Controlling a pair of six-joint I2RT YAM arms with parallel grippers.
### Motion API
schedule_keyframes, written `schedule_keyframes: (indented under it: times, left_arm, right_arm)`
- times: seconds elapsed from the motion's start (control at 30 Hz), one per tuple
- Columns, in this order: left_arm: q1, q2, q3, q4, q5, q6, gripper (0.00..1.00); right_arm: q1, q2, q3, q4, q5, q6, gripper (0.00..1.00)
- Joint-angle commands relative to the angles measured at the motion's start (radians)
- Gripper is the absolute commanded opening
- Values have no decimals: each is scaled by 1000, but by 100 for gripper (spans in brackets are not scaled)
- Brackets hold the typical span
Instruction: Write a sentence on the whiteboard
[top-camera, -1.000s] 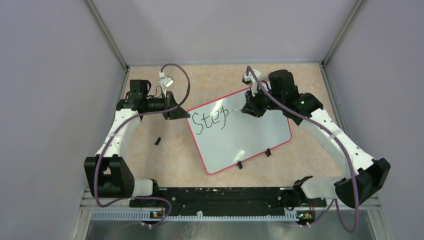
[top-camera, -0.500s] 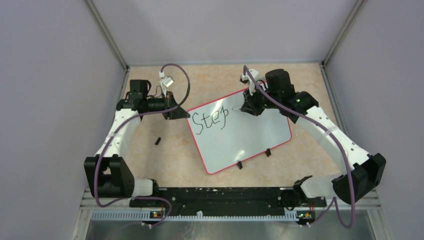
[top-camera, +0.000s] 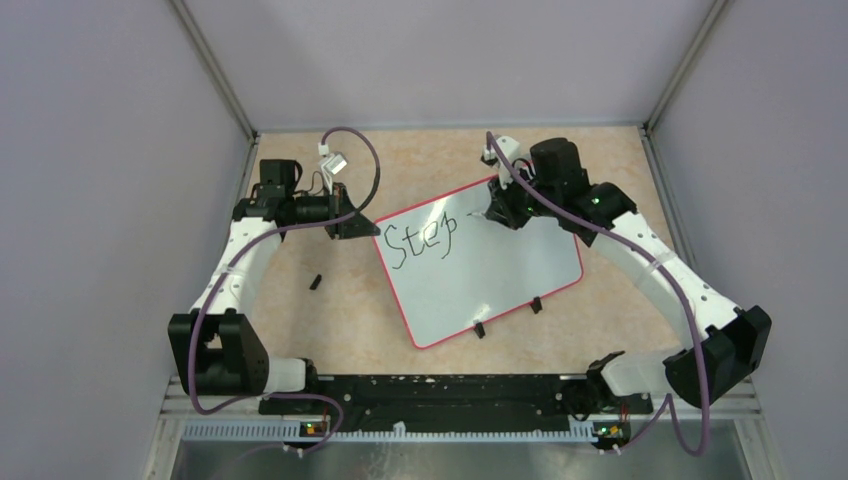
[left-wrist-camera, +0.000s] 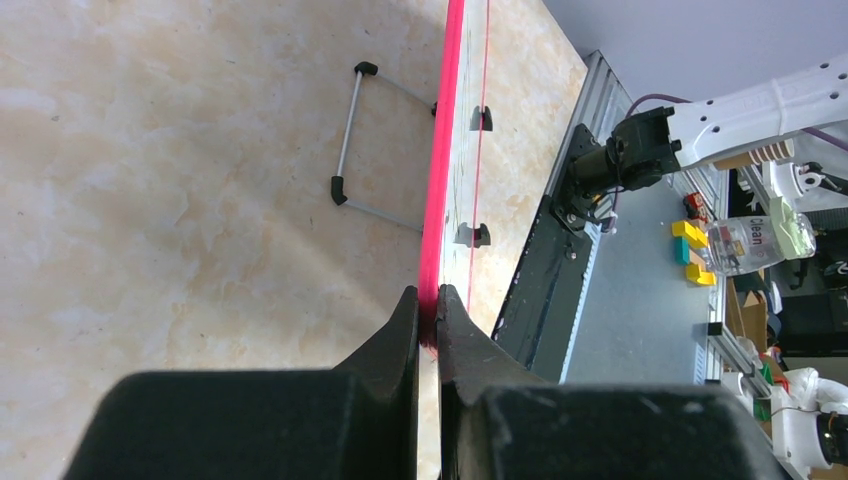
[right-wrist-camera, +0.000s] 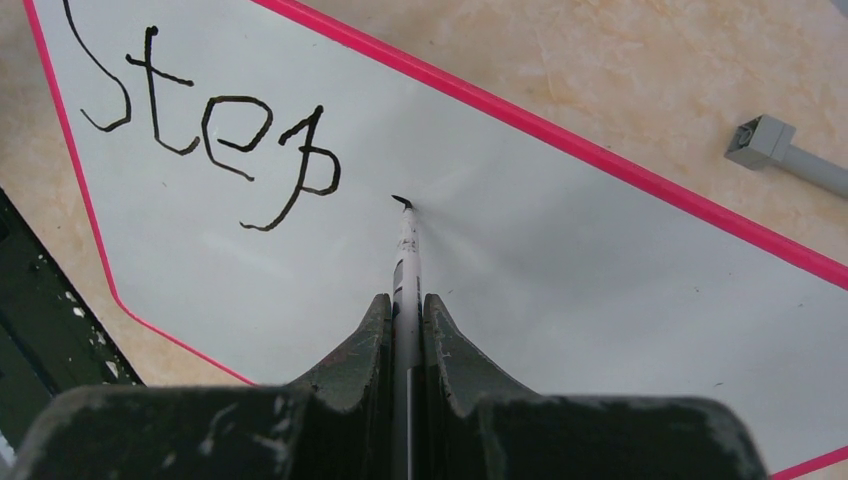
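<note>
Left: we are pinching the whiteboard (top-camera: 500, 280) rim in the left gripper (left-wrist-camera: 428, 300) | Right: we are clamping the marker (right-wrist-camera: 407, 245) in the right gripper (right-wrist-camera: 405, 305), its tip touching the board beside the sentence (right-wrist-camera: 215, 135), "Step".

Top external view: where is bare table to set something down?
Bare table lies between the left arm, the whiteboard and the base rail, save a small black piece. The far strip between both arms is free. Crowded: the whiteboard's far edge, at the left end effector and right end effector.

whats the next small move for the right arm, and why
Probably drag the marker tip onward across the whiteboard, away from "Step": it seems to touch just past the p with only a tiny mark begun, and the left fingers pinch the rim.
</note>
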Motion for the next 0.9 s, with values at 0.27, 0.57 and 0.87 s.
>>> schedule_keyframes:
  times: [0.27,0.57,0.87]
  left_arm:
    - [-5,6,2,9,-3,32,0]
    - [-4,8,5,9,-1,34,0]
    - [-3,7,4,7,0,34,0]
  right_arm:
    - [-26,-2,18,32,56,-4,0]
    - [-17,1,-17,5,-16,-18,0]
    - [-5,-20,-55,-24,-14,-38,0]
